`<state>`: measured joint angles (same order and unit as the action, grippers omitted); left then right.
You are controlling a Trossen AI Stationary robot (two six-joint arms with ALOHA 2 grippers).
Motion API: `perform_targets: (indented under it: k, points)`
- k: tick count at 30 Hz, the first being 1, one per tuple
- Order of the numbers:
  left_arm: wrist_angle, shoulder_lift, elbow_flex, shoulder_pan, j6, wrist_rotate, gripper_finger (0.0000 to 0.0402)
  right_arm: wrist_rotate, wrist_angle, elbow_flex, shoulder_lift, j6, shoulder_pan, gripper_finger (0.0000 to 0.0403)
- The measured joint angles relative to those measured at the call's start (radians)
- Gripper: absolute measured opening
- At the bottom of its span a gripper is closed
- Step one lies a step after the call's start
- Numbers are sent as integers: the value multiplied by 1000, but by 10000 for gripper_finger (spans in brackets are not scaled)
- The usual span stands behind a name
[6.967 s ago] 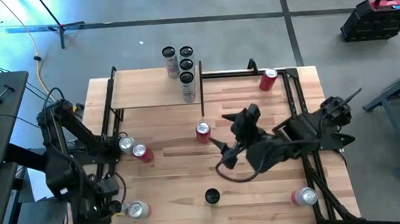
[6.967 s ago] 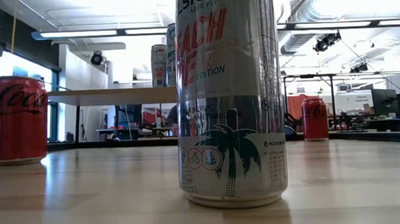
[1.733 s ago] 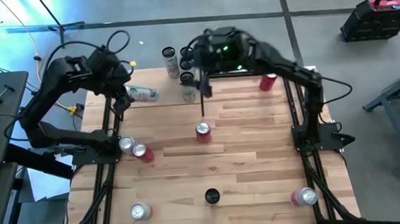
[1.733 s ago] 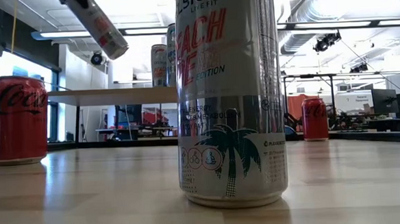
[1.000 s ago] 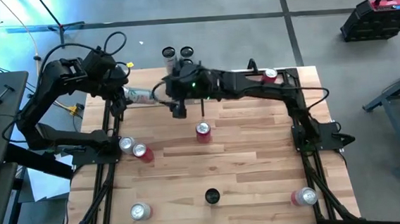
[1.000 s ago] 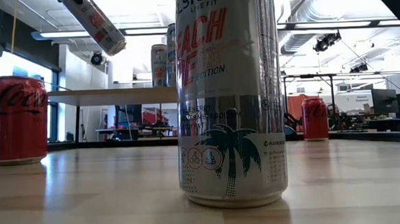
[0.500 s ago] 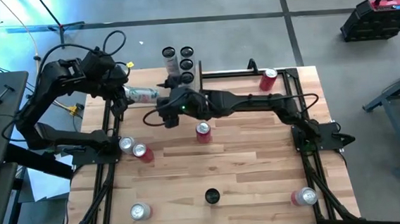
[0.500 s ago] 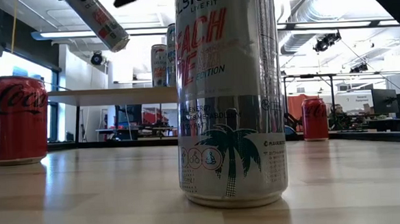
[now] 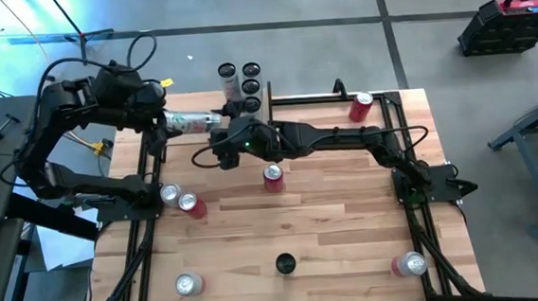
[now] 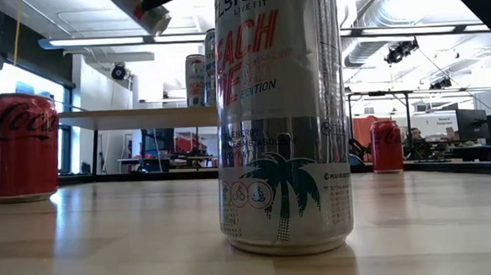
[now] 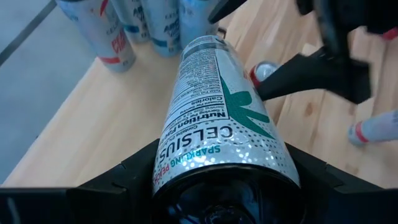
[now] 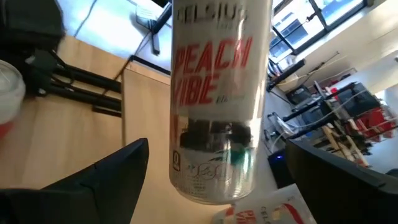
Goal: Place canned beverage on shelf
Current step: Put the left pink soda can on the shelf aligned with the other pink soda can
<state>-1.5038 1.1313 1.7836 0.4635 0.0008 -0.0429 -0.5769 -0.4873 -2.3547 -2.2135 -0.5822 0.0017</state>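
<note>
My left gripper is shut on a silver Celsius can, held steeply tilted in the air over the light-wood shelf at the table's far left. The can also shows in the left wrist view and the right wrist view. My right gripper reaches across from the right and is open. Its fingers stand on either side of the can's free bottom end without touching it. In the low view only the can's free end shows, at the top edge. My left gripper pinches the can between its two fingers on opposite sides of the can's top end. It comes slanting steeply down from the table's left, and the can sticks out ahead along the fingers. The can is clear of the shelf, its free end tilted steeply down.
Several tall cans stand at the shelf's far right corner. Red cans stand on the tabletop at the middle, far right, left and near right. A tall Celsius can fills the low view.
My right gripper has swung toward the table's left, from beside the standing cans to the held can's free end, and has then stayed there. My left gripper has lifted the can; in the low view it has risen nearly out of the picture.
</note>
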Motion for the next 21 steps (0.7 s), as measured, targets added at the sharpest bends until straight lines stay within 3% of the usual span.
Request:
perform_targets:
  k: [13,21]
  points:
    - [13,-1,86,-27,-131,3,241,-126,195,2,-25,-168,-3,359]
    - [31,-6,86,-27,-130,3,241,-128,193,2,-25,-152,-8,290]
